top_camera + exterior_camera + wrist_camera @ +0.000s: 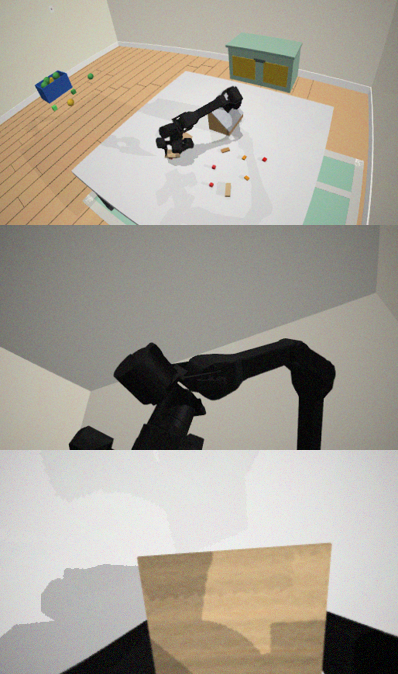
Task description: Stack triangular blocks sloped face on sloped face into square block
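- Landmark: the big roof-shaped block (217,124), its pale slopes turned upward and a brown side showing; all places below are given from it, as the top view shows them.
- State of the fingers: the gripper (173,150) (229,617) has its 2 fingers closed on opposite sides of 1 tan wooden block (172,154) (240,600), below and left of the landmark. I take this to be 1 of the 2 triangular blocks, though its slope cannot be made out.
- The other wooden piece (187,136), left of the landmark and partly behind the arm (207,110) (263,361), may be the lower triangular block (too much of it is covered for me to swear to it).
- Done, as far as shown: 1 block is in hand. Whether it clears the table (128,163) cannot be told.
- Left to do: match slope to slope, level the top, even up the ends, let go and back the arm off. No square block is visible.
- Care needed: the red cube (214,167) and the wooden bar (225,150), both below the landmark, could be bumped on a low sweep that way; a sideways push while seating could shift the lower block.
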